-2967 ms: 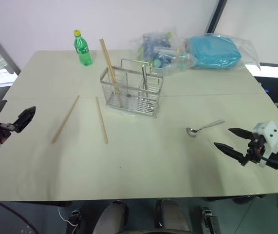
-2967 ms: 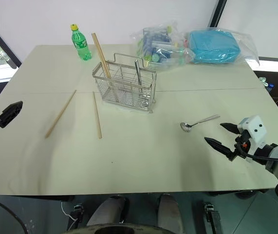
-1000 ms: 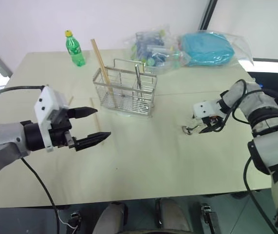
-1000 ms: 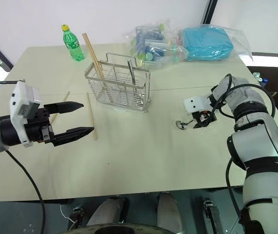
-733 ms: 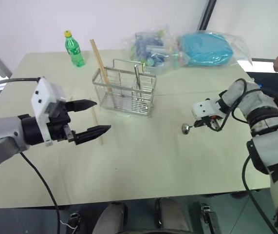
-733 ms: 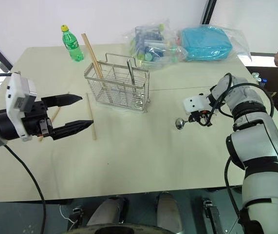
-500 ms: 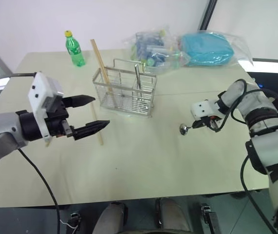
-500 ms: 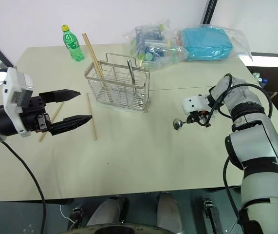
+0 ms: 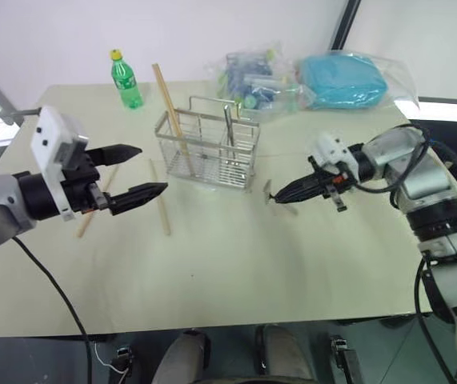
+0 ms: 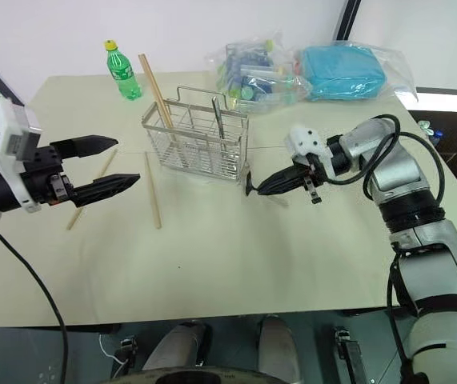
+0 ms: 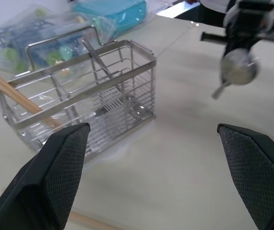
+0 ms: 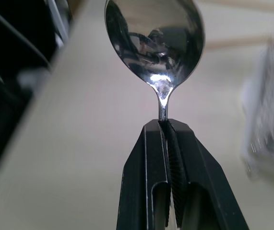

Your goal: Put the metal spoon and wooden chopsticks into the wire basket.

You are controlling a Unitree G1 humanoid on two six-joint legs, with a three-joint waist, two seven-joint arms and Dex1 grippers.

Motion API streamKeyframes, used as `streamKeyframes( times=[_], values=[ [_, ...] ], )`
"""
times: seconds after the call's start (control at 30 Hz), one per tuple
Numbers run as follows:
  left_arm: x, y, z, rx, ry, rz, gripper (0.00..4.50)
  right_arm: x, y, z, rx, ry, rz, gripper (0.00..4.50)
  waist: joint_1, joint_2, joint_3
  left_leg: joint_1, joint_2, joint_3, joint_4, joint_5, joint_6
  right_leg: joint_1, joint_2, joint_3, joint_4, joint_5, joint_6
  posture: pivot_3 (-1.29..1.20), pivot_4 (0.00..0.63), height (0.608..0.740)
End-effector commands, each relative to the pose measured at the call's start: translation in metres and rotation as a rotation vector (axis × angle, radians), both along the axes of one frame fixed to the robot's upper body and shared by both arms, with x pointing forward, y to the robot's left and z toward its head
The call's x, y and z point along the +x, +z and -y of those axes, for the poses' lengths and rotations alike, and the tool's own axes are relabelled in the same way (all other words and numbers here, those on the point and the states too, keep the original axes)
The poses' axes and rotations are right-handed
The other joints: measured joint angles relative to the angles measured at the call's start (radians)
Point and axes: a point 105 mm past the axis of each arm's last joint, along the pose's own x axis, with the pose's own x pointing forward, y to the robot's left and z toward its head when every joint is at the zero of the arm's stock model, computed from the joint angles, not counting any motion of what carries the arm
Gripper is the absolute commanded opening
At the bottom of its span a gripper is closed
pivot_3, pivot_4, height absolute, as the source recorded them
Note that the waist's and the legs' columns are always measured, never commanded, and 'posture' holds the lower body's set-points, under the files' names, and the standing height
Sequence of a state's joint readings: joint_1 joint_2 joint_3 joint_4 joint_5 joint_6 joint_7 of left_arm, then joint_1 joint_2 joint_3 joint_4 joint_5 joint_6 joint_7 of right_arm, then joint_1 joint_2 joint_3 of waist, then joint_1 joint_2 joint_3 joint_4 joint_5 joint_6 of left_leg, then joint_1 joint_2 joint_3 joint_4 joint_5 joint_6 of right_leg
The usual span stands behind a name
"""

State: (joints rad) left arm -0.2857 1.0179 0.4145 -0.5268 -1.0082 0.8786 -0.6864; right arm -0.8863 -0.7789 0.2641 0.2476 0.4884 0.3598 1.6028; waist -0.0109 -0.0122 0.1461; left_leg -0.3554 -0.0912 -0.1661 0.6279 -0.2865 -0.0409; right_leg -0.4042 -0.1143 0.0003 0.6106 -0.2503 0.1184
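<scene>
Silver metal spoon [image 10: 250,186] now off pale table [image 10: 236,264], pinched by right gripper [image 10: 265,188], carried toward silver wire basket [image 10: 198,141]; drop-in next. Left gripper [image 9: 138,171] spread, empty.

Item count, desk
Chopsticks [image 9: 164,99] x4, spoon [image 9: 267,194] x1, wire basket [image 9: 208,147] x1, green bottle [image 9: 122,78] x1, plastic bags [image 9: 352,81] x2.
</scene>
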Motion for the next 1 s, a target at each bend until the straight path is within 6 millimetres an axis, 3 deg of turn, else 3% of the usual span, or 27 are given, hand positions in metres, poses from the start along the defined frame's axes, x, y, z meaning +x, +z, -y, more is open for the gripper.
streamKeyframes(
  times=[0.03,0.23,0.4,0.6,0.9,1.0],
  values=[
    [0.003,0.015,-0.003,0.012,0.008,0.075,4.50,-0.010,0.048,-0.015,0.211,-0.009,-0.029,0.03,-0.001,0.000,0.000,0.000,0.000,0.000,0.000,0.000,0.000,0.000,0.000,0.000,0.000,0.000,0.000,0.00,0.150,0.713],
    [0.006,0.016,0.000,0.007,-0.006,0.085,4.50,0.012,0.104,-0.046,0.511,-0.180,0.002,0.03,-0.003,0.000,0.000,0.000,0.000,0.000,-0.001,0.000,0.000,-0.002,0.000,0.000,0.001,0.000,0.000,0.00,0.150,0.713],
    [0.010,0.020,0.001,-0.004,-0.002,0.103,4.50,0.040,0.124,-0.066,0.642,-0.333,0.040,0.03,0.000,-0.003,-0.002,-0.001,0.000,0.000,-0.001,0.001,-0.001,-0.003,0.000,0.000,0.002,0.000,0.000,0.00,0.150,0.713],
    [0.013,0.024,0.000,-0.016,0.013,0.121,4.50,0.081,0.117,-0.069,0.693,-0.516,0.057,0.03,-0.002,-0.003,-0.002,-0.001,-0.001,0.000,0.000,0.001,-0.002,-0.003,0.000,0.000,0.002,0.000,0.000,0.00,0.150,0.713],
    [0.011,0.031,-0.005,-0.023,0.052,0.144,4.50,0.108,0.078,-0.068,0.631,-0.614,0.060,0.03,-0.013,-0.003,-0.002,-0.001,0.000,0.001,-0.002,0.003,-0.006,-0.004,0.000,0.000,0.002,0.000,0.000,0.00,0.150,0.713],
    [0.011,0.031,-0.006,-0.023,0.060,0.146,4.50,0.112,0.068,-0.069,0.613,-0.642,0.022,0.99,-0.013,-0.003,-0.002,-0.001,0.000,0.001,-0.002,0.003,-0.006,-0.004,0.000,0.000,0.002,0.000,0.000,0.00,0.150,0.713]
  ],
)
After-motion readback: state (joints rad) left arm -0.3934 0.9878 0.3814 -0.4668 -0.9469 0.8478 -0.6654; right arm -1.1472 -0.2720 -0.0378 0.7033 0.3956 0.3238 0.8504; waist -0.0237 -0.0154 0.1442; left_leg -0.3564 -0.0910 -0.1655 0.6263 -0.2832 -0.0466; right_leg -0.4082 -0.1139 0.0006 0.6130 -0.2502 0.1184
